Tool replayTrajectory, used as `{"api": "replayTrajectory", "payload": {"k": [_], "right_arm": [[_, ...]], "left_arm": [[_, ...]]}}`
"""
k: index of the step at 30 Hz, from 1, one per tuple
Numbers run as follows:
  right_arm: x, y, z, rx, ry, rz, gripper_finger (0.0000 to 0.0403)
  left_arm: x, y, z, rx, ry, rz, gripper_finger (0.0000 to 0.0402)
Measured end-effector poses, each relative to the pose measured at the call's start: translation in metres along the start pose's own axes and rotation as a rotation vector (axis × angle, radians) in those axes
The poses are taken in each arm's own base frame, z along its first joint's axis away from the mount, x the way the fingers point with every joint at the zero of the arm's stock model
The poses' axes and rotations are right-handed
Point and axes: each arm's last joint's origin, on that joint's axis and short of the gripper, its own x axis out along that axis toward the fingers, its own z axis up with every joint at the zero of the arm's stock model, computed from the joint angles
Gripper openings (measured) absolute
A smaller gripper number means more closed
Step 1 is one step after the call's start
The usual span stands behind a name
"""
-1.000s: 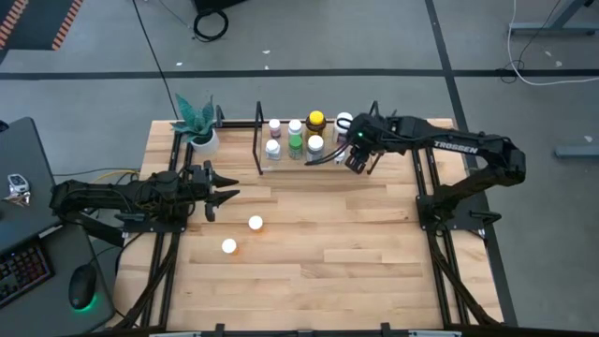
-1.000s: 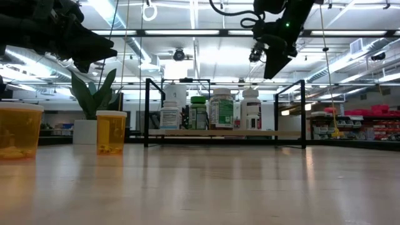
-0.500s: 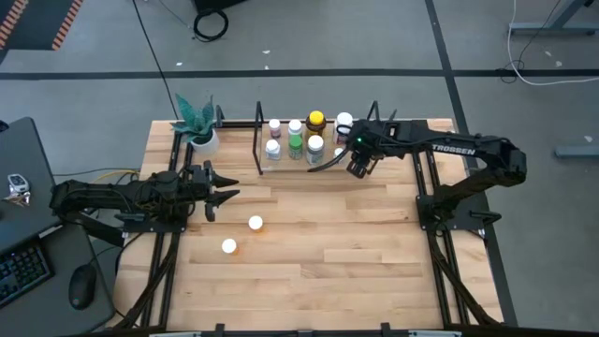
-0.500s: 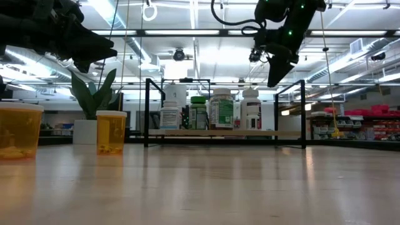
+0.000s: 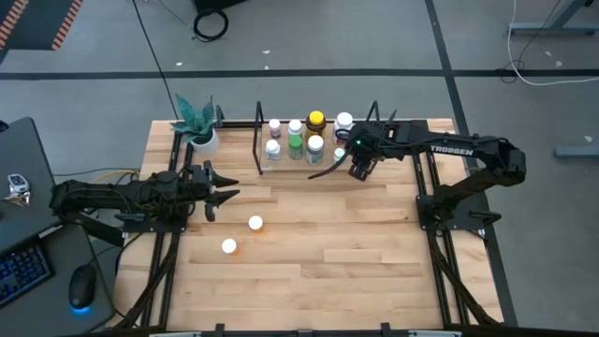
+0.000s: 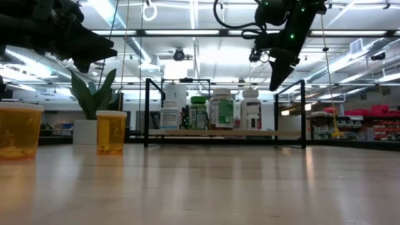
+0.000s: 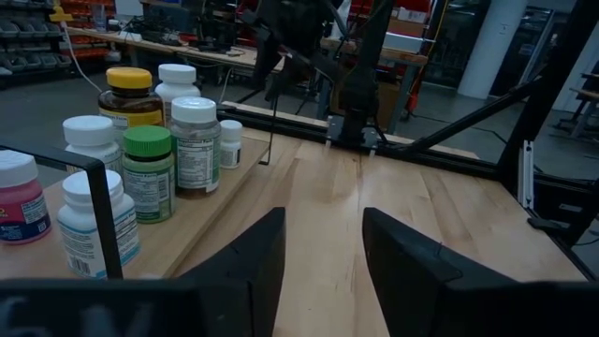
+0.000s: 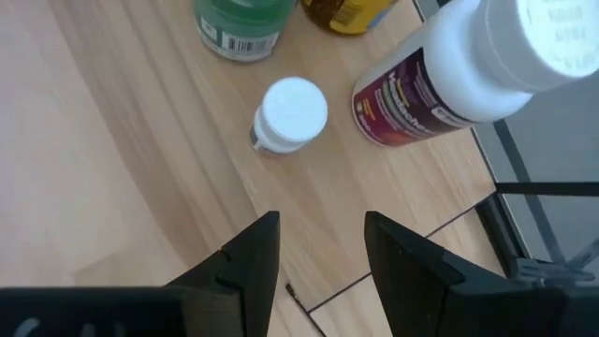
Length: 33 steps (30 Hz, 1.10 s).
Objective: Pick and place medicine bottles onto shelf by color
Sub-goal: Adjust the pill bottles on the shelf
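The shelf (image 5: 323,161) stands at the table's far edge and carries several medicine bottles, among them a yellow-capped one (image 5: 316,120), a green one (image 5: 296,142) and a large white one (image 5: 344,121). Two orange bottles with white caps (image 5: 255,223) (image 5: 229,246) stand upright on the tabletop. My right gripper (image 5: 358,170) hovers open above the shelf's right end; in its wrist view a small white-capped bottle (image 8: 288,114) stands just beyond its fingers. My left gripper (image 5: 225,192) waits open at the table's left, pointing level.
A white pot with a teal plant (image 5: 198,126) stands at the far left corner. The shelf's black wire uprights (image 6: 304,112) rise at both ends, one close under my right gripper (image 6: 278,78). Bare tabletop (image 5: 356,253) lies near and right of the orange bottles.
My right gripper has come down a little toward the shelf's right end and rolled slightly about its own axis, staying open. The bottles have not moved.
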Motion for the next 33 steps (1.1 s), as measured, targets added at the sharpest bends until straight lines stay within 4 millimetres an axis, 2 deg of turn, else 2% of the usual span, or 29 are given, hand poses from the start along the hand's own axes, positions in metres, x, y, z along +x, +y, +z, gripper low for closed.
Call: {"api": "replayTrajectory", "payload": {"k": [11, 24, 33], "right_arm": [[0.0, 0.0, -0.005, 0.003, 0.049, 0.0, 0.0165], [0.0, 0.001, -0.006, -0.076, 0.054, 0.024, 0.0165], [0.037, 0.016, -0.019, -0.107, -0.053, 0.008, 0.0165]], "left_arm": [[0.0, 0.0, 0.0, 0.0, 0.0, 0.0, 0.0157], [0.0, 0.0, 0.0, -0.001, 0.0, 0.0, 0.0151], [0.0, 0.0, 0.0, 0.0, 0.0, 0.0, 0.0156]]}}
